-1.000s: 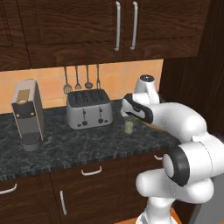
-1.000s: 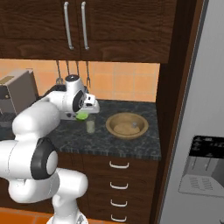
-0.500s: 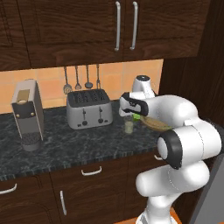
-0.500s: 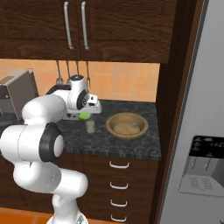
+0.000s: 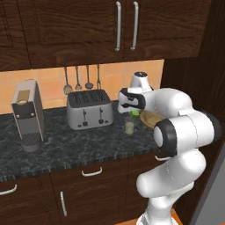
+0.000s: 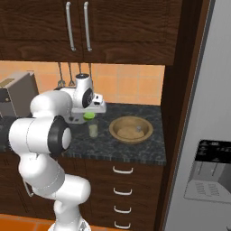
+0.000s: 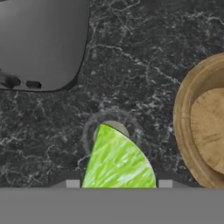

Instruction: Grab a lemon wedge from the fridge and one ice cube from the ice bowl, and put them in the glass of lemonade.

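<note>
Claw holds lemon wedge right above lemonade glass.
The claw (image 7: 117, 183) grips the lemon wedge (image 7: 117, 162) between its tips, directly over the glass of lemonade (image 5: 129, 125) standing on the dark marbled surface (image 5: 66, 143). The ice bowl (image 6: 131, 129) sits just beside the glass, the toaster (image 5: 88, 108) on its other side. Fridge (image 6: 207, 149) stands at the far right of the right base view.

We see our arm (image 5: 176, 132) as glossy white rounded segments with dark grey joint rings and a black-faced wrist.
</note>
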